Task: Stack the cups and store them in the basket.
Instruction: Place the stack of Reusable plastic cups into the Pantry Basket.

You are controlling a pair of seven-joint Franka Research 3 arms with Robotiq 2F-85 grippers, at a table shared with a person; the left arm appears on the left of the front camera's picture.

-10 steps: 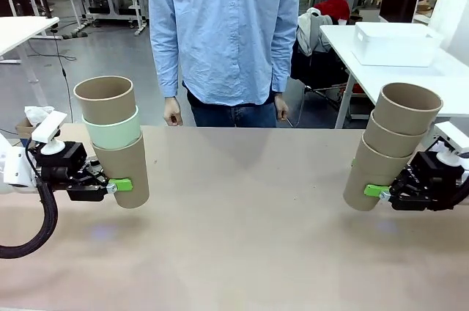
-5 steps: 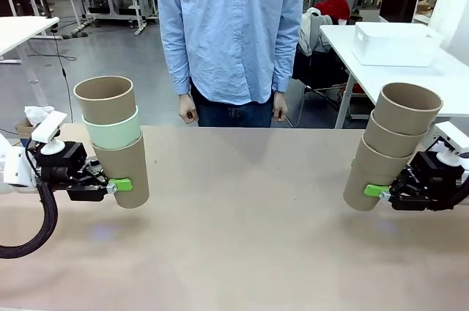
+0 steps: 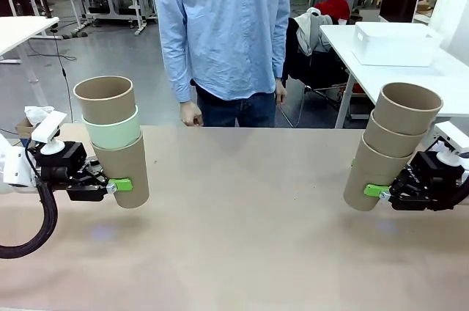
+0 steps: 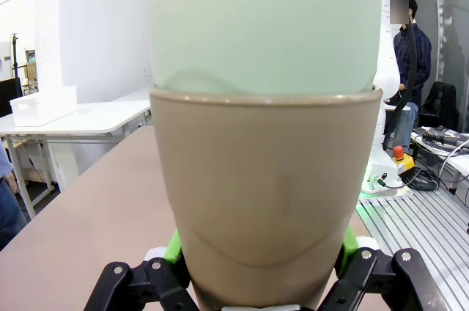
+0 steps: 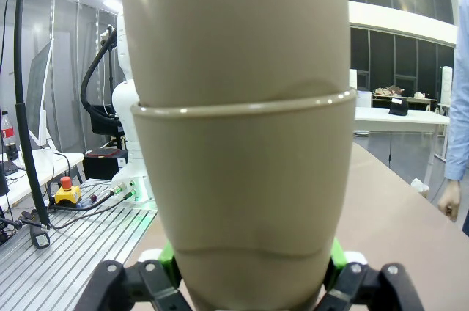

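Left gripper (image 3: 123, 185): clamped on the lowest cup of a three-cup stack (image 3: 113, 142) at the 9 o'clock side of the worktop (image 3: 242, 216) (order from the base: tan, mint-green cup (image 3: 113, 130), tan). The stack is near upright with open ends up.

Right gripper (image 3: 376, 191): clamped on the lowest cup of a second stack (image 3: 392, 142) of three tan cups at 3 o'clock, leaning toward 1 o'clock.

White basket (image 3: 396, 45): on a separate white table (image 3: 410, 78) at 1 o'clock, well apart from both stacks.

A person (image 3: 223, 25) stands at 12 o'clock, hands lowered.
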